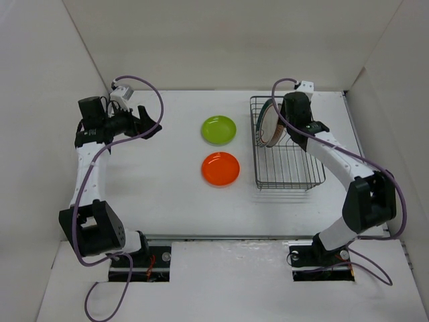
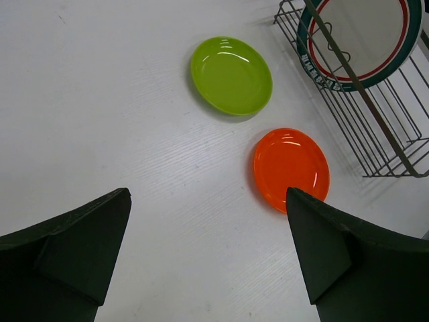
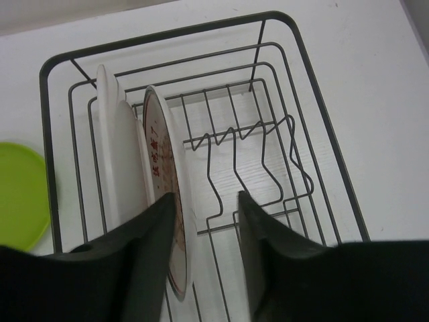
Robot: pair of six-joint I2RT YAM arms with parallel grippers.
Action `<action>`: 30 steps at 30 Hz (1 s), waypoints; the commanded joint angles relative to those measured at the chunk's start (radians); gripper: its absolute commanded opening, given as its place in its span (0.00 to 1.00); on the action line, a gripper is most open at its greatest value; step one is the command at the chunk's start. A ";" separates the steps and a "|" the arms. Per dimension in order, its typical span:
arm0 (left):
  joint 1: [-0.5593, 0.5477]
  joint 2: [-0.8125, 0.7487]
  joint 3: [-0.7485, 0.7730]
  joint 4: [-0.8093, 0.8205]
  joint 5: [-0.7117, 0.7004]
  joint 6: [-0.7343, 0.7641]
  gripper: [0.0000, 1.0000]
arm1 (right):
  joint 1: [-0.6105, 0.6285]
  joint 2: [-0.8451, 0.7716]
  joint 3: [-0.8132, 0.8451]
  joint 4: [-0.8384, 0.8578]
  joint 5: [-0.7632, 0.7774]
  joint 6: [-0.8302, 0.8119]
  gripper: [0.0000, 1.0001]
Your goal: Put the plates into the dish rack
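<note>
- White table (image 1: 167,208) inside a white-walled enclosure; both arm bases sit at the 6 o'clock edge of the top view.
- Dish rack (image 1: 295,176): dark wire basket, at 3 o'clock of the two loose plates.
- Lime green plate (image 1: 219,129) lies flat on the table, apart from the rack. Orange plate (image 1: 220,169) lies flat just beside it at its 6 o'clock, not touching it.
- Teal-striped plate (image 2: 365,40) stands on edge at the rack's 12 o'clock end. Sunburst plate (image 3: 163,174) stands on edge just beside it, one slot toward 3 o'clock.
- Right gripper (image 3: 206,201): above the rack, jaws part-open and straddling the upper rim of the sunburst plate. One finger is plainly clear of the plate, with open wire showing in the gap. Whether the other finger touches the plate cannot be told.
- Left gripper (image 2: 208,201): jaws spread wide, nothing between them. It hangs over bare table at 9 o'clock of the lime green plate, well apart from it.
</note>
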 commanded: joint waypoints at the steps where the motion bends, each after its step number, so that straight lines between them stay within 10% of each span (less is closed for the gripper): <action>1: -0.002 0.015 0.015 0.008 0.039 0.015 1.00 | 0.003 -0.051 0.041 0.046 0.023 0.002 0.52; 14: -0.051 0.095 0.024 -0.002 0.089 0.058 1.00 | -0.026 -0.242 0.073 -0.008 0.008 -0.008 0.82; 22: -0.118 0.291 0.012 0.118 0.235 0.061 1.00 | -0.035 -0.471 -0.054 0.061 -0.512 -0.084 0.84; 30: -0.118 0.552 0.104 0.224 0.258 -0.029 1.00 | -0.035 -0.707 -0.114 0.061 -0.643 -0.075 0.85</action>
